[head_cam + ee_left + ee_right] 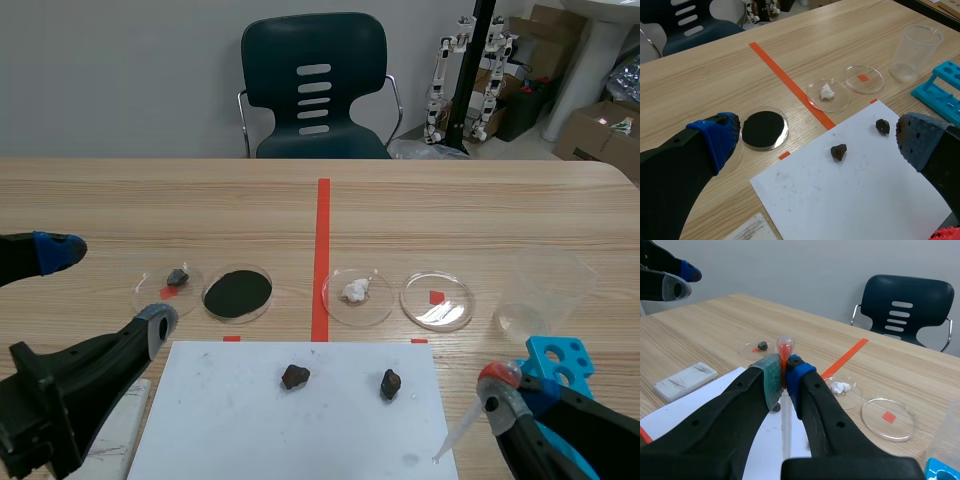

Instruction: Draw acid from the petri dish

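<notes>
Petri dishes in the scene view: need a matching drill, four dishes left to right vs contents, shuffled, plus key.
Dishes:
1. leftmost dish
2. second dish
3. third dish
4. rightmost dish

Contents:
A. white lump
B. no solids visible
C. dark rock
D. black fill

Pairs: 1-C, 2-D, 3-A, 4-B.

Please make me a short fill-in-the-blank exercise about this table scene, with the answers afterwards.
1. The right gripper is shut on a ____.
2. The left gripper, holding nothing, is ____.
3. On the white sheet lie ____ dark stones.
Answers: pipette; open; two.
</notes>
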Robot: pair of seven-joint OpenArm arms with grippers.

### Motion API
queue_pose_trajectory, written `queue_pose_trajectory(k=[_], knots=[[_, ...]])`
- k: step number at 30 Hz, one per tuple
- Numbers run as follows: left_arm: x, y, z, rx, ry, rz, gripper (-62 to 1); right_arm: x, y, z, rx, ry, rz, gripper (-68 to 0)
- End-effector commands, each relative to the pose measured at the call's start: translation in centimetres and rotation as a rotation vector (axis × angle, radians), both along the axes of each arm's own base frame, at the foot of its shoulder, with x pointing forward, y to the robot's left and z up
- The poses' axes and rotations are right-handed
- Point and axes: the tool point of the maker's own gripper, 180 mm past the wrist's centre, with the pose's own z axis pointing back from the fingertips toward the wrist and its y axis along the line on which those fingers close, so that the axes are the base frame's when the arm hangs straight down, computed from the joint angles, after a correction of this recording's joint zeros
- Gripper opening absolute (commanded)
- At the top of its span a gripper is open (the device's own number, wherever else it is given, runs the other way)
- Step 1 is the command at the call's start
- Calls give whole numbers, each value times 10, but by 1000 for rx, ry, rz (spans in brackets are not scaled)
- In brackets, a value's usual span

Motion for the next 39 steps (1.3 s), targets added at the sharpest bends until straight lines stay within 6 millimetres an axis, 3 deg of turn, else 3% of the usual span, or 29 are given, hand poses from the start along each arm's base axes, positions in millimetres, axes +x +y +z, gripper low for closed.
queue_pose_trajectory(k=[1, 15, 39], knots=[[2, -1, 10, -17, -29, 1, 14, 2, -3, 13, 13, -43, -6, -660], [2, -1, 10, -17, -29, 1, 14, 21, 2, 43, -35, -106, 1, -660], [2, -1, 10, -17, -29, 1, 14, 132, -9, 86, -58, -235, -45, -660]])
